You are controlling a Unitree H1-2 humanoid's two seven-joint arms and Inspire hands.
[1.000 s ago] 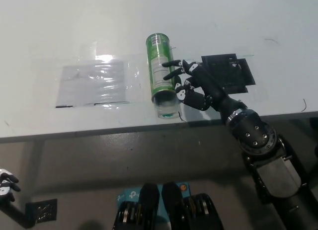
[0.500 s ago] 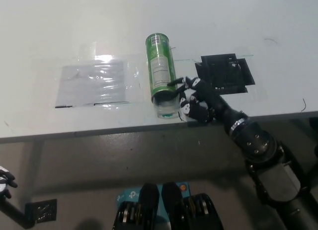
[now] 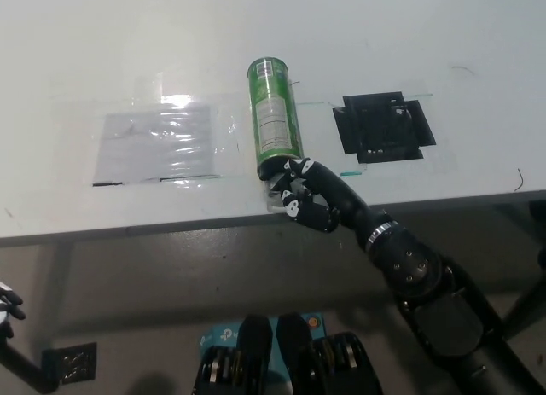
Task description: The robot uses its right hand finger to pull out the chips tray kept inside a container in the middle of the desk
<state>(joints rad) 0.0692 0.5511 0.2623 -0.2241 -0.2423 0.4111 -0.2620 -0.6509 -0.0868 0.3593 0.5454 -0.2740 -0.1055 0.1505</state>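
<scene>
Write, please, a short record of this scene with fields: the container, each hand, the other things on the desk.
container: green chips can lying on its side on the white desk, open end at the near edge
right hand: black, at the can's open end, fingers curled against the mouth
left hand: black with white patches, low at the picture's left edge, away from the desk
tray: partly out of the can
other: clear plastic sheet left of the can; black square mat right of it

Smooth matt white tabletop (image 3: 409, 37). Green can (image 3: 275, 122) with a glossy, printed wrap. Shiny, wrinkled clear plastic sheet (image 3: 158, 143) catching glare. Matt black mat (image 3: 386, 128). Black hand (image 3: 309, 199) of hard, slightly glossy plastic.
</scene>
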